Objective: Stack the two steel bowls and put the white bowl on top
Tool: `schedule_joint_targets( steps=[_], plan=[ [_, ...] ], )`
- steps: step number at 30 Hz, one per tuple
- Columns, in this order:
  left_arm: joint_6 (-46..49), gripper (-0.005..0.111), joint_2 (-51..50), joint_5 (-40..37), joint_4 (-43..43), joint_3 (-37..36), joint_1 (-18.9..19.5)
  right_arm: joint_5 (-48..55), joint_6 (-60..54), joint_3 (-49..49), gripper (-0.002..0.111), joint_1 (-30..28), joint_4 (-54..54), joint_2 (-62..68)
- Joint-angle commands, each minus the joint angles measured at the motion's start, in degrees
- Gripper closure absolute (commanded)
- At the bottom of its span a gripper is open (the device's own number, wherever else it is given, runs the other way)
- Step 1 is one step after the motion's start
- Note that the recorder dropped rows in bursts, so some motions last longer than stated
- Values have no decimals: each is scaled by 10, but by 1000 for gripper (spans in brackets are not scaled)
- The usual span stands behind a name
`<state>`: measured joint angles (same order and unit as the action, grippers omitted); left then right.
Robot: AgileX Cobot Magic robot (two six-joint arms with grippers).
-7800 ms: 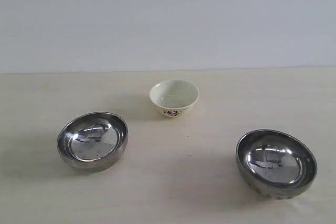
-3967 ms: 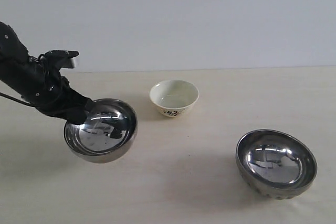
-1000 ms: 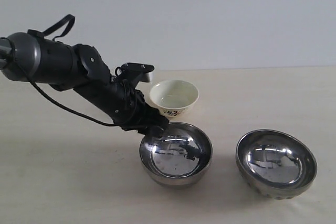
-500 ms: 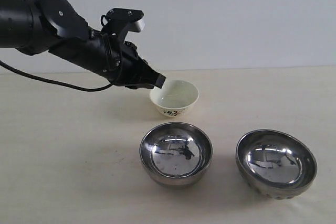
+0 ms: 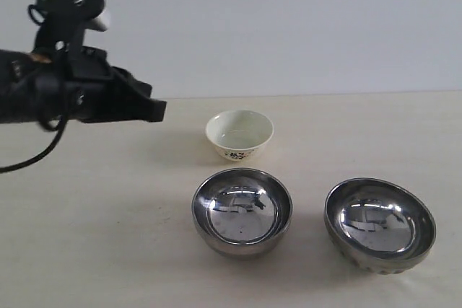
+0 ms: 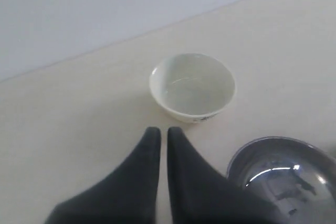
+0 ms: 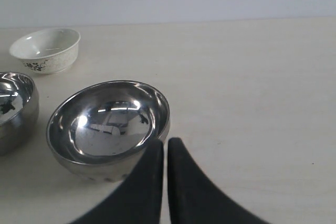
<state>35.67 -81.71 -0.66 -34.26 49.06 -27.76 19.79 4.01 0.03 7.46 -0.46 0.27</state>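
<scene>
**Plainly, nothing stacked: three bowls apart, both pincers closed and empty**

Nearest to me, on the pale cream wooden table (image 5: 108, 250), stand two round, mirror-bright stainless steel bowls, upright and side by side with a gap between them. The right steel bowl (image 5: 380, 225) sits at the front right. The right gripper (image 7: 165, 141) shows only in its own wrist camera, its two dark fingers pressed together with nothing between them and aimed at that bowl's near wall (image 7: 107, 124); I cannot tell whether they touch it. The middle steel bowl (image 5: 242, 210) sits at the front centre, empty.

Farther back, just behind the middle steel bowl and clear of it, is the small cream-white ceramic bowl with a dark floral print, the white bowl (image 5: 240, 133), upright and empty.

To its left the black left gripper (image 5: 160, 111) hangs in the air above the table, jaws closed on nothing, tips pointing toward the white bowl (image 6: 192, 85) and apart from it.

Behind everything is a plain pale grey wall (image 5: 289, 27).
</scene>
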Motion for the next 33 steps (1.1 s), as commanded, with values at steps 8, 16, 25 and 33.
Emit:
schedule_joint_targets(
  steps=[8, 16, 25, 33],
  plan=[
    [-38, 103, 290, 131, -7, -280, -3, -2, -1, 0, 108, -2, -1, -3],
    [-115, 103, 519, 36, -8, -368, -3, -2, -1, 0, 108, -2, -1, -3],
    [-151, 103, 691, 23, -8, -380, -3, -2, -1, 0, 108, -2, -1, -3],
    [-151, 103, 756, 23, -6, -380, -3, -2, -1, 0, 108, -2, -1, -3]
  ],
)
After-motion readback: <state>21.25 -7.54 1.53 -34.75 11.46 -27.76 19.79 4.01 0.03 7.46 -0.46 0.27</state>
